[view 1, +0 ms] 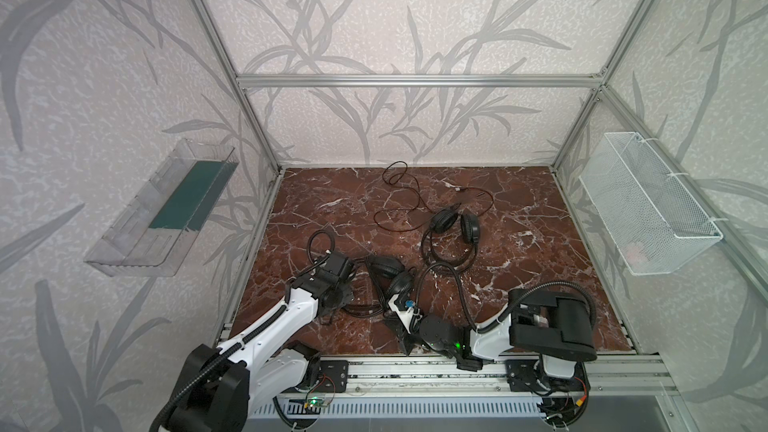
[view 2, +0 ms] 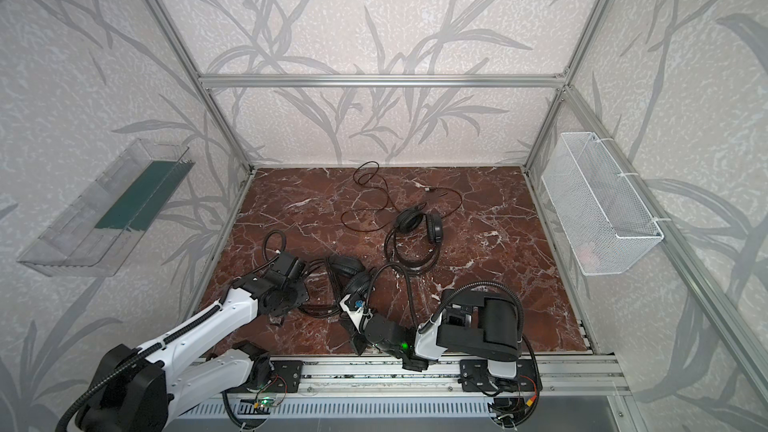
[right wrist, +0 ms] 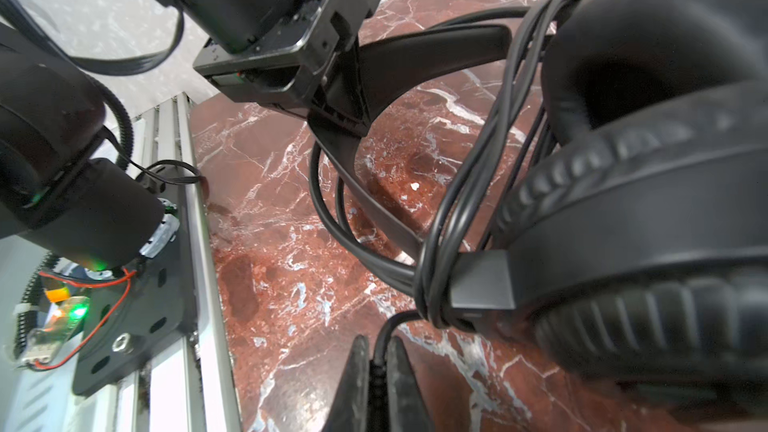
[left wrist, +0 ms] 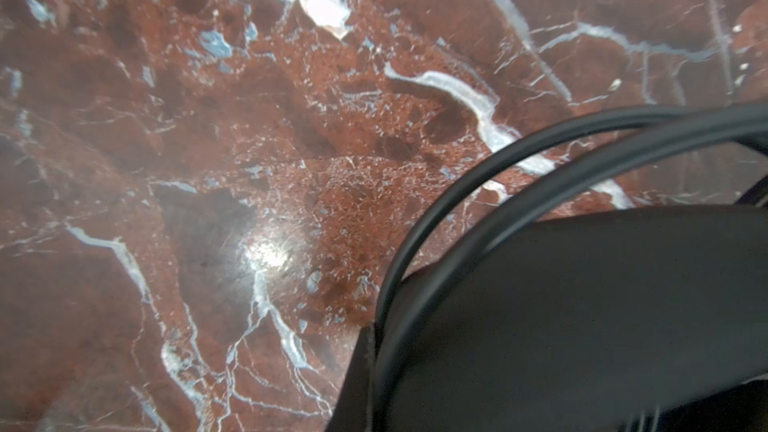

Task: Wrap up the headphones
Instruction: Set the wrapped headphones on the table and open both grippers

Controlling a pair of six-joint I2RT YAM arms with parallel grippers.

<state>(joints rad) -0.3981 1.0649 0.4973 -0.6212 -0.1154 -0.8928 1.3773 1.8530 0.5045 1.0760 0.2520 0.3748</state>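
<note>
Two black headphones lie on the red marble floor. The near headphones (view 1: pixel 388 274) (view 2: pixel 349 272) rest at front centre between my grippers. My left gripper (view 1: pixel 330 315) (right wrist: pixel 340 126) is shut on their broad headband (right wrist: pixel 436 51) (left wrist: pixel 582 305), one finger (left wrist: pixel 353 384) showing beside the thin headband wires (left wrist: pixel 478 184). Their cable is wound in several turns round an earcup arm (right wrist: pixel 440 276). My right gripper (right wrist: pixel 378 361) (view 1: pixel 392 322) is shut on that cable just beside the earcups (right wrist: pixel 648 201). The far headphones (view 1: pixel 455 224) (view 2: pixel 417 224) lie alone, their thin cable (view 1: pixel 399 184) loose.
A clear plastic tray (view 1: pixel 166 209) hangs on the left wall and a white mesh basket (view 1: pixel 648 205) on the right wall. The aluminium rail (view 1: pixel 415 367) runs along the front edge. My arms' ribbed hoses (view 1: pixel 457 284) loop over the floor by the near headphones.
</note>
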